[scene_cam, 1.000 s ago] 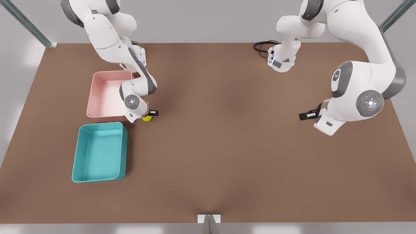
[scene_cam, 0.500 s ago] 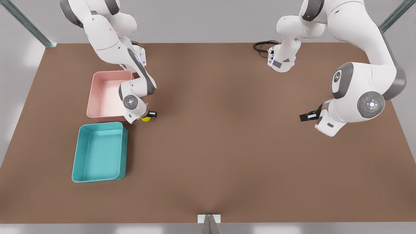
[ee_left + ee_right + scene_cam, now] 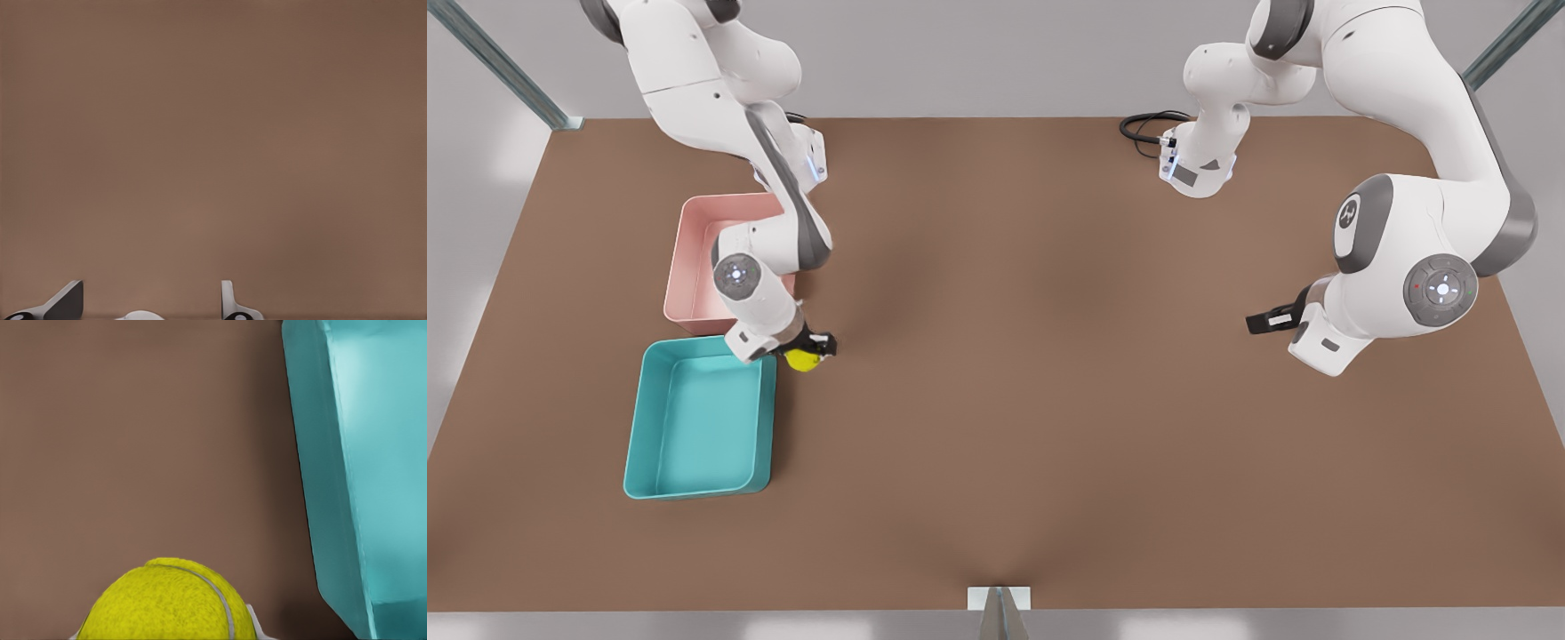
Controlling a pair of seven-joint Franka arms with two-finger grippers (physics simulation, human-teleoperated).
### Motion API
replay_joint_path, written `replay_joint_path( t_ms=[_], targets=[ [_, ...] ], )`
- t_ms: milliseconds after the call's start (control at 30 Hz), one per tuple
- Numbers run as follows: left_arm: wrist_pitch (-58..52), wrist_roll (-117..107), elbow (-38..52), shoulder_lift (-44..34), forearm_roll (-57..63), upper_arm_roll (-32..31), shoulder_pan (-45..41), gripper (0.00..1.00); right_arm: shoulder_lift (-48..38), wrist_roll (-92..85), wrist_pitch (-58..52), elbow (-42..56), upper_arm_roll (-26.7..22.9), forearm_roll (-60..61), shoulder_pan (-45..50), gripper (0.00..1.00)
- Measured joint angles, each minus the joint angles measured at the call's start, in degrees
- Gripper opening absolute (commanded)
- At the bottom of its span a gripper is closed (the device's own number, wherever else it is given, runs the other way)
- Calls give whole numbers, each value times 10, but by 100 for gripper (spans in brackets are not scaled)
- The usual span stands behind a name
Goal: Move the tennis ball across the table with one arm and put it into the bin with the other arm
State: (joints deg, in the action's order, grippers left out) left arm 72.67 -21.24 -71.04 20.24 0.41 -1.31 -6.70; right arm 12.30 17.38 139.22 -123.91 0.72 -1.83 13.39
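Observation:
The yellow-green tennis ball (image 3: 802, 359) sits between the fingers of my right gripper (image 3: 809, 347), which is shut on it. This is the arm at the front view's left. Ball and gripper are just off the teal bin's (image 3: 768, 418) far corner, on the side of the front view's right, outside the rim. The right wrist view has the ball (image 3: 167, 603) close up, with the bin's outer wall (image 3: 327, 487) beside it over the brown table (image 3: 133, 440). My left gripper (image 3: 1263, 320) waits at the front view's right, open, its fingertips (image 3: 67, 301) over bare table (image 3: 213, 133).
A pale pink tub (image 3: 679, 258) stands just behind the teal bin, partly under the right arm. A black cable (image 3: 1143, 129) lies at the table's far edge beside the left arm's base. A small bracket (image 3: 999, 597) sits at the front edge.
My right gripper has carried the ball toward the front edge and the front view's left, from beside the pink tub to the teal bin's far corner. The left arm has hardly moved.

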Motion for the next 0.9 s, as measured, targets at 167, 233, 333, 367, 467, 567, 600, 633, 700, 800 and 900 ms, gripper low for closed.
replay_joint_path(
  t_ms=[167, 233, 333, 367, 467, 567, 600, 633, 700, 800, 900],
  targets=[
    [-10, 0, 2, -2, 1, -1, -1, 100, 29, -75, -63, 92, -24, -59, -106, 62],
    [-11, -1, 2, -1, 1, -1, -1, 100, 57, -110, -78, 110, -29, -70, -138, 62],
    [-11, -1, 2, -1, 1, -1, -1, 100, 84, -153, -93, 127, -30, -78, -151, 100],
    [-11, -1, 2, 0, 0, -1, -1, 100, 89, -165, -97, 131, -30, -81, -151, 100],
    [-11, -1, 2, 0, 0, -1, 0, 100, 94, -198, -105, 135, -30, -83, -150, 100],
    [-11, -1, 2, 0, 0, -1, 2, 100, 112, -223, -135, 192, -26, -71, -142, 100],
    [-11, -1, 2, 0, 0, -1, 2, 100, 124, -226, -170, 246, -26, -61, -127, 100],
    [-11, -1, 2, 0, -1, -1, 2, 100, 130, -228, -213, 296, -24, -53, -109, 100],
    [-11, -1, 2, 1, -1, -1, 2, 100, 88, -228, -299, 340, -9, -42, -84, 100],
    [-7, -1, 2, 2, -4, -1, 1, 100, -43, -224, -397, 340, 14, -38, -89, 100],
    [-2, -1, 2, 1, -6, -1, -1, 100, -109, -220, -468, 325, 18, -37, -114, 100]
  ],
)
